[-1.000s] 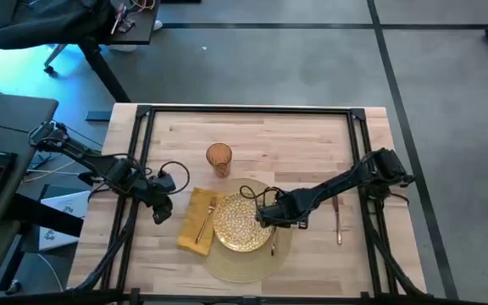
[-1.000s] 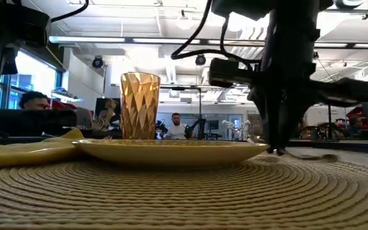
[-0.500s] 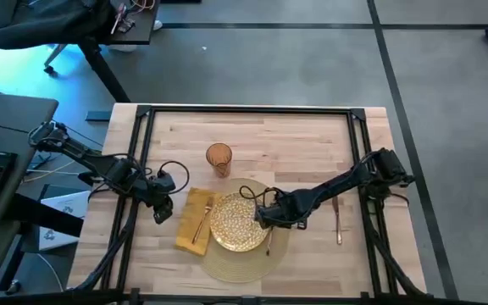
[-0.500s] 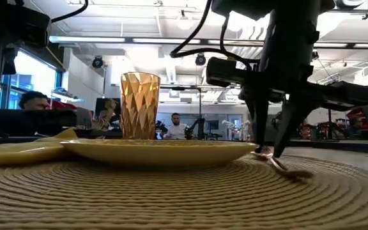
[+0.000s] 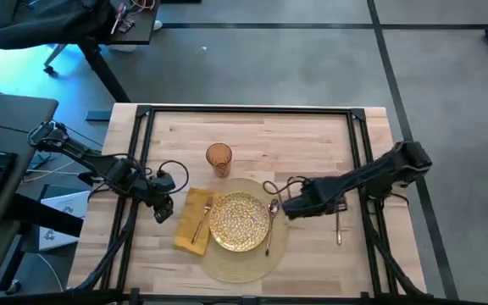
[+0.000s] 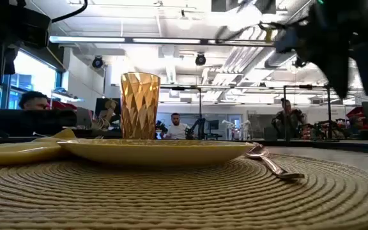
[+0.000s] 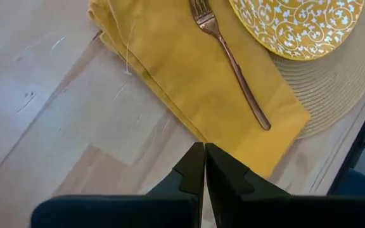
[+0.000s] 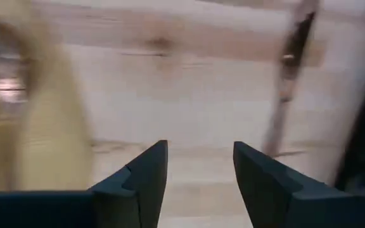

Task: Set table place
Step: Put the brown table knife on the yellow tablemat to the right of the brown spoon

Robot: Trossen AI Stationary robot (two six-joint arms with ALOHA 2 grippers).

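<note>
Now, placemat: the large round tan woven placemat [image 5: 242, 247] lies flat near the middle of the table's near edge, a base for the whole setting.
Table: the light butcher-block wooden table [image 5: 269, 135] with its black frame carries everything.
Plate: the shiny gold patterned plate [image 5: 239, 222] sits on the mat, slightly toward its far side, leaving a woven rim showing.
Spoon: a thin copper-toned spoon [image 5: 271, 222] lies on the mat just beside the plate's right rim, bowl toward the far edge; I judge it is set where a diner's hand would reach it.
Napkin and fork: the mustard-yellow cloth napkin [image 5: 195, 220] lies against the plate's left side, overlapping the mat's edge, with a copper fork [image 5: 202, 220] resting on it.
Glass: an amber faceted tumbler [image 5: 219, 158] stands beyond the plate, toward the table's middle.
Knife: a slim utensil [image 5: 338, 222], likely the knife, lies near the right edge, well apart from the mat; I judge it is what remains to place.
Right gripper: [image 5: 291, 206] hovers just right of the mat, fingers [image 8: 141, 171] parted and empty.
Left gripper: [image 7: 204, 166] waits near the left edge beside the napkin, fingers pressed together, holding nothing.
View differences: the low view shows the spoon's handle lying flat on the weave; only the left wrist view shows the fork's tines clearly.
</note>
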